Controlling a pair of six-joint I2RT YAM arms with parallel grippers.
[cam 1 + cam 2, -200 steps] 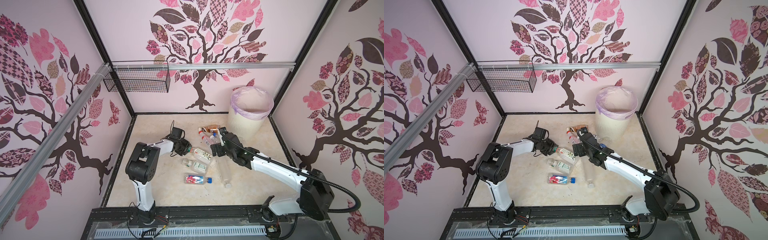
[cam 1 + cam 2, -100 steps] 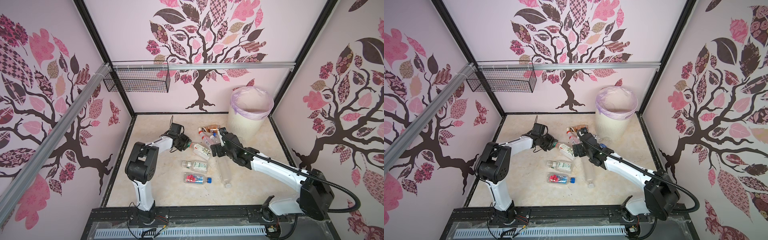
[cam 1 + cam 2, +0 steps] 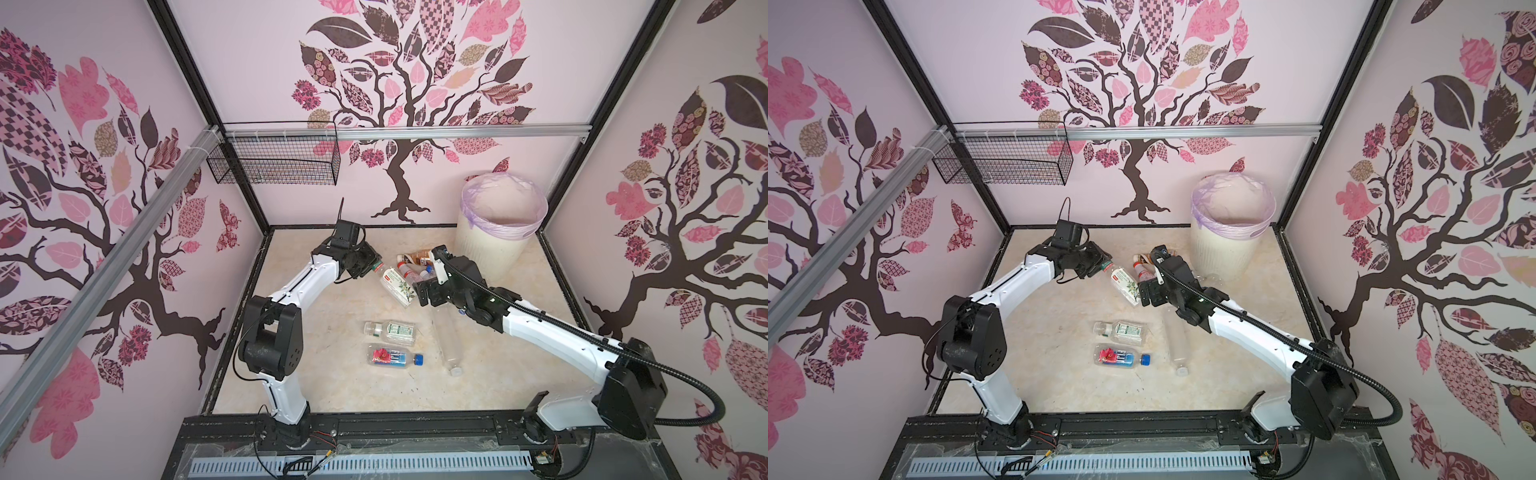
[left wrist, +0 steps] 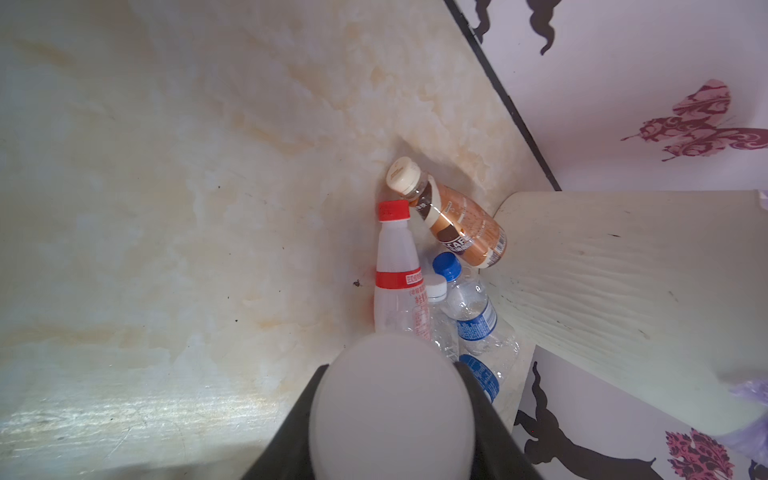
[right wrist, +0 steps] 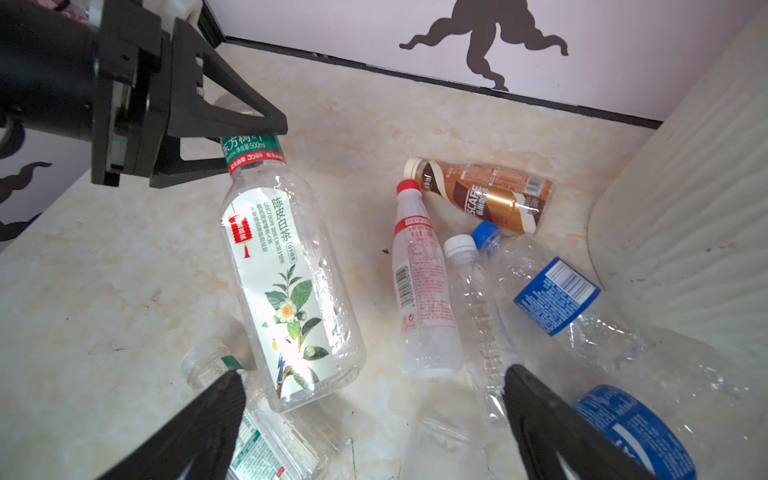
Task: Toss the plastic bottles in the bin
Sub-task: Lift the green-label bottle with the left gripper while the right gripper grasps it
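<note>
My left gripper [image 3: 374, 266] [image 3: 1104, 266] [image 4: 390, 368] is shut on the cap end of a clear tea bottle [image 3: 397, 284] [image 3: 1125, 284] [image 5: 286, 282] with a green neck band and leaf label. The bottle slants down to the right, its base near my right gripper [image 3: 422, 293] [image 3: 1148, 295] [image 5: 372, 374], which is open and holds nothing. Beside the cream ribbed bin [image 3: 490, 249] [image 3: 1221, 253] [image 5: 685, 187] lie a brown coffee bottle [image 5: 490, 195] [image 4: 461, 224], a red-capped bottle [image 5: 419, 282] [image 4: 397, 282] and a crumpled blue-labelled bottle [image 5: 552, 291].
Nearer the front lie a green-labelled clear bottle [image 3: 390, 330], a blue-capped bottle with a red flower [image 3: 392, 357] and a long clear bottle [image 3: 446, 345]. A black wire basket [image 3: 274, 166] hangs on the back rail. Walls close in the floor on three sides.
The left gripper has lifted the tea bottle's cap end, and the bottle has followed. The right arm has hardly moved.
</note>
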